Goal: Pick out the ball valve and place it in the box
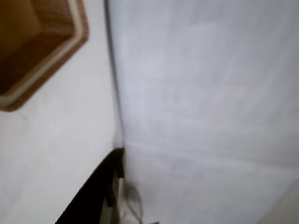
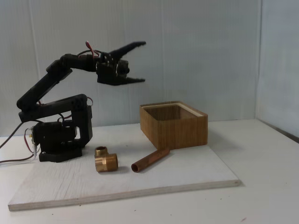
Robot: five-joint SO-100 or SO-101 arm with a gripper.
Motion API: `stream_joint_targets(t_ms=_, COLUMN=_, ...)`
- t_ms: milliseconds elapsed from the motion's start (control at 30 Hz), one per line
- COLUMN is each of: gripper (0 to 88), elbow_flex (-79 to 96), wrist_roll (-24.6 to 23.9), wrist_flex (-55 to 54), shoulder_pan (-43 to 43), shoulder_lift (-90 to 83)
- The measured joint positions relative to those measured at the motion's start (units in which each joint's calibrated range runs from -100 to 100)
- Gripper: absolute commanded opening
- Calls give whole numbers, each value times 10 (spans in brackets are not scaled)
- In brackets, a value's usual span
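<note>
My gripper (image 2: 144,62) hangs open in the air in the fixed view, its jaws spread wide and pointing right with nothing between them. It is above and to the left of the wooden box (image 2: 175,130), which stands open-topped on the white board. The wrist view catches one corner of the box (image 1: 44,69) at the top left and a black finger (image 1: 96,193) at the bottom edge. The ball valve is out of view; the box's near walls hide its floor in the fixed view.
A brass elbow fitting (image 2: 106,160) and a copper pipe piece (image 2: 150,160) lie on the white board (image 2: 196,175) in front of the arm's base (image 2: 60,140). Pale walls stand behind and to the right.
</note>
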Motion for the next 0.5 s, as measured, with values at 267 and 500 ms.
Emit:
stream_joint_targets(t_ms=267, gripper=410, elbow_flex=77, wrist_roll=0, wrist_flex=-71, shoulder_pan=1, shoulder_lift=-1)
stream_joint_targets(t_ms=500, gripper=410, elbow_flex=187, wrist_roll=0, wrist_flex=-77, shoulder_pan=30, shoulder_lift=-1)
